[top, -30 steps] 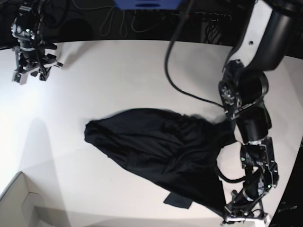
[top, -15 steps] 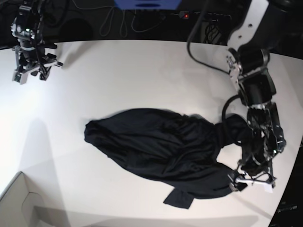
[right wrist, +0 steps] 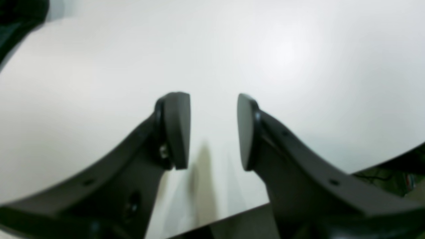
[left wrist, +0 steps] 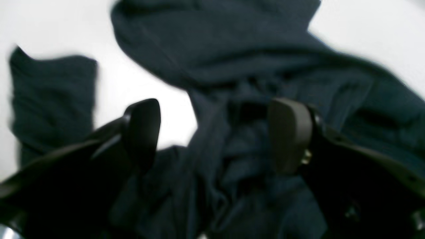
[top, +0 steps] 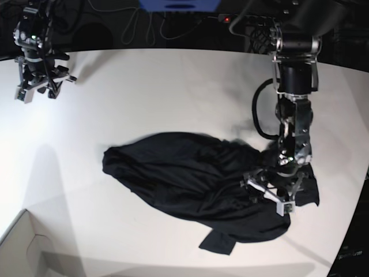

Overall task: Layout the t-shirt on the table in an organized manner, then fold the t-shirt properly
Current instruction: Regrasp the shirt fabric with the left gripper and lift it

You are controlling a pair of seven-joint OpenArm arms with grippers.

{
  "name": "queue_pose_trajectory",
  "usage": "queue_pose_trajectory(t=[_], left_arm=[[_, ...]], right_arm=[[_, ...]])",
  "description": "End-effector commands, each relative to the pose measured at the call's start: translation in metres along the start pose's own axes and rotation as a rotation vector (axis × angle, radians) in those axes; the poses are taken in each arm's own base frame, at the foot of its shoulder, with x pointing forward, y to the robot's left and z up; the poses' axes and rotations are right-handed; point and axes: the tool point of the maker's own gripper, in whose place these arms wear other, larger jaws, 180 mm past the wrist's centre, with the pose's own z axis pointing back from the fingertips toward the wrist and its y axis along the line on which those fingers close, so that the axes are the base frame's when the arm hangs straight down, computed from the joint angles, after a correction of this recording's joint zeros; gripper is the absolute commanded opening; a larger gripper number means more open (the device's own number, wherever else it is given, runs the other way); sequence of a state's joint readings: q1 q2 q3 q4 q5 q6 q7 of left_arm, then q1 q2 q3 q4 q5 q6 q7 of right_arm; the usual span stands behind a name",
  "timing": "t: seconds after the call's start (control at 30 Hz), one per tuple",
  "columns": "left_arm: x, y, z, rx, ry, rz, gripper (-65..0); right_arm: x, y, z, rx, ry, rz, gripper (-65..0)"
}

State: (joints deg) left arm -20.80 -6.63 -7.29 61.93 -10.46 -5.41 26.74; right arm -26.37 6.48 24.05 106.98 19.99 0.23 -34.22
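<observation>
The black t-shirt (top: 190,173) lies crumpled on the white table (top: 161,86), right of centre, with a small flap (top: 218,243) sticking out at the front. My left gripper (top: 266,195) hovers over the shirt's bunched right end, pointing down. In the left wrist view the left gripper (left wrist: 215,136) is open, with folds of the t-shirt (left wrist: 232,59) below and nothing pinched between the fingers (left wrist: 143,129). My right gripper (top: 37,92) hangs at the far left corner, away from the shirt. It stands open over the bare table (right wrist: 282,49) in the right wrist view, right gripper (right wrist: 212,132) empty.
A pale cardboard box corner (top: 23,251) sits at the front left. Dark cables (top: 144,26) and a blue object (top: 179,4) lie beyond the table's back edge. The table's curved edge runs close by on the right (top: 360,190).
My left gripper has opened and let go of the shirt. It swung from the front right edge back over the shirt's right end. The stretched corner has slumped. The right arm has not moved.
</observation>
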Motion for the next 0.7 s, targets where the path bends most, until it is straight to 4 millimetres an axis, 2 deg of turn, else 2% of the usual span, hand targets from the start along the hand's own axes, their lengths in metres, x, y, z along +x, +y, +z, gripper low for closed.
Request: queue_pose_trajectory(t=[0.0, 0.2, 0.27, 0.33, 0.43, 0.47, 0.53, 0.6, 0.67], left_arm=[[0.023, -0.001, -0.002, -0.002, -0.055, -0.004, -20.4], [0.007, 0.000, -0.015, -0.008, 0.006, 0.034, -47.4], [0.015, -0.002, -0.013, -0.020, -0.016, 0.050, -55.2], [0.034, -0.006, -0.007, -0.041, -0.063, 0.063, -65.0], [0.057, -0.019, 0.016, -0.089, -0.126, 0.078, -64.2], [0.070, -0.025, 0.028, -0.113, -0.161, 0.076, -65.0], [0.082, -0.039, 0.052, -0.161, -0.203, 0.076, -64.9], [0.091, -0.056, 0.082, -0.220, -0.237, 0.064, -64.9], [0.090, -0.072, 0.114, -0.275, -0.259, 0.054, -64.9]], right_arm=[[0.012, 0.000, 0.002, 0.004, -0.044, 0.003, -41.0], [0.013, 0.000, 0.002, 0.004, -0.046, 0.002, -41.0], [0.013, 0.000, 0.002, 0.004, -0.046, 0.002, -41.1], [0.013, 0.000, 0.002, 0.004, -0.046, 0.002, -41.1], [0.012, 0.000, 0.002, 0.004, -0.044, 0.002, -41.2], [0.013, 0.000, 0.002, 0.004, -0.046, 0.002, -41.2], [0.013, 0.000, 0.002, 0.004, -0.046, 0.002, -41.2], [0.013, 0.000, 0.002, 0.004, -0.046, 0.002, -41.2], [0.013, 0.000, 0.002, 0.004, -0.046, 0.002, -41.2]])
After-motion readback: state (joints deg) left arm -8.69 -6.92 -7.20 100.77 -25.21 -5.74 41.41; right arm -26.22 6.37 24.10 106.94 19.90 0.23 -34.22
